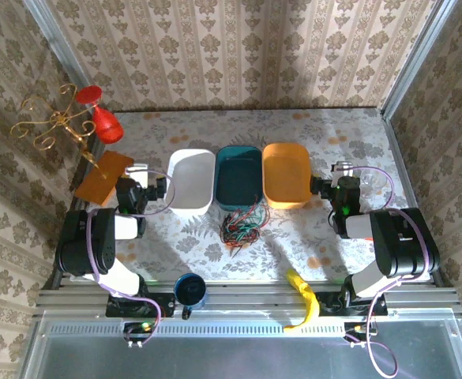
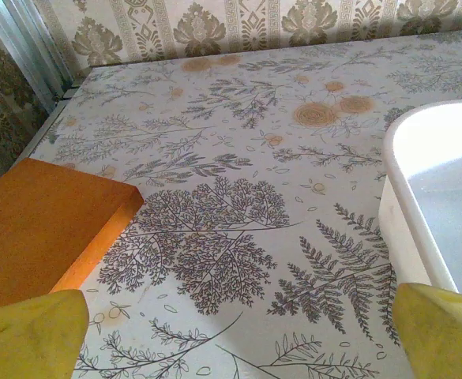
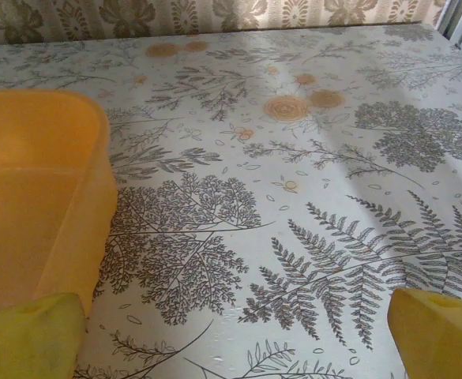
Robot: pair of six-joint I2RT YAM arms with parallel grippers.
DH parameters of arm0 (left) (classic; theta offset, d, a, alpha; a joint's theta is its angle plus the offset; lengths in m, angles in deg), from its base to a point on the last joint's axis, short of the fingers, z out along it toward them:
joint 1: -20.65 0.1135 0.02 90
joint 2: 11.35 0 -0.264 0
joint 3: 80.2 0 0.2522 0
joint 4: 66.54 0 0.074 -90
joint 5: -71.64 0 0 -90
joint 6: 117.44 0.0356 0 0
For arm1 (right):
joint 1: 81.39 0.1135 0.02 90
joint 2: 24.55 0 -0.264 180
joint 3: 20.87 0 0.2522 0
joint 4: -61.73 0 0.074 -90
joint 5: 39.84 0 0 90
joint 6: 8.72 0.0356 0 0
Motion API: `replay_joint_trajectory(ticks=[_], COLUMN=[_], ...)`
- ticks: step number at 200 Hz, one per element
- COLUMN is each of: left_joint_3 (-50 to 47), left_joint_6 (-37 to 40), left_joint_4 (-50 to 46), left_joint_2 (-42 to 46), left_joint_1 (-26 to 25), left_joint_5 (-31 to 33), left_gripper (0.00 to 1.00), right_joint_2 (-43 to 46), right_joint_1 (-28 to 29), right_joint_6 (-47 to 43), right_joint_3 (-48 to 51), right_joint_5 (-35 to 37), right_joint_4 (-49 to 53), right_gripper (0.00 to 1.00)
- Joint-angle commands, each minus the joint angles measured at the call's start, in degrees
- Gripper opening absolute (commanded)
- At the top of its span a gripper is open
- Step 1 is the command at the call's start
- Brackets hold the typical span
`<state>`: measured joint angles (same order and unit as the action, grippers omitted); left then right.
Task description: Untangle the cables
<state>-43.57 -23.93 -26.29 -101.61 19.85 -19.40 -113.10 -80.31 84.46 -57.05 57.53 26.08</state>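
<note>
Presently, the cables [image 1: 240, 227] lie as one tangled heap of red, black and green wire on the bench [image 1: 325, 134], just beside the near wall of the teal tub [image 1: 239, 178] and roughly midway between the two arms. Three tubs stand in a row across the bench: a white tub [image 1: 191, 181] on the left, the teal tub in the middle and an orange tub [image 1: 286, 174] on the right, their sides close together. The left hand [image 2: 234, 335] has its yellow fingertips [image 2: 29, 335] spread wide apart with nothing between them; it sits low over the bench, with an orange block [image 2: 41, 229] to its left and the white tub to its right. The right hand [image 3: 234, 338] is likewise spread wide and holds nothing; the wall of the orange tub is just to its left and bare patterned bench lies ahead. Both hands are well apart from the cables. A dark blue mug [image 1: 189, 289] stands at the near edge of the bench.
</note>
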Motion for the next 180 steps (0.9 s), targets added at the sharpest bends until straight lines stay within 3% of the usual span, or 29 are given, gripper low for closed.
replay_joint_trajectory(ticks=[1, 180], left_joint_3=[-0.6, -0.5], left_joint_6=[1.3, 1.3], left_joint_4=[-0.8, -0.8], left_joint_2=[1.0, 1.0], left_joint_1=[-0.4, -0.4], left_joint_5=[0.7, 0.7], left_gripper=[1.00, 1.00], right_joint_2=[0.9, 1.0], right_joint_1=[-0.4, 0.0], right_joint_6=[-0.5, -0.7], right_joint_3=[-1.0, -1.0], right_joint_5=[-1.8, -1.6], right_joint_4=[0.5, 0.7], right_gripper=[1.00, 1.00])
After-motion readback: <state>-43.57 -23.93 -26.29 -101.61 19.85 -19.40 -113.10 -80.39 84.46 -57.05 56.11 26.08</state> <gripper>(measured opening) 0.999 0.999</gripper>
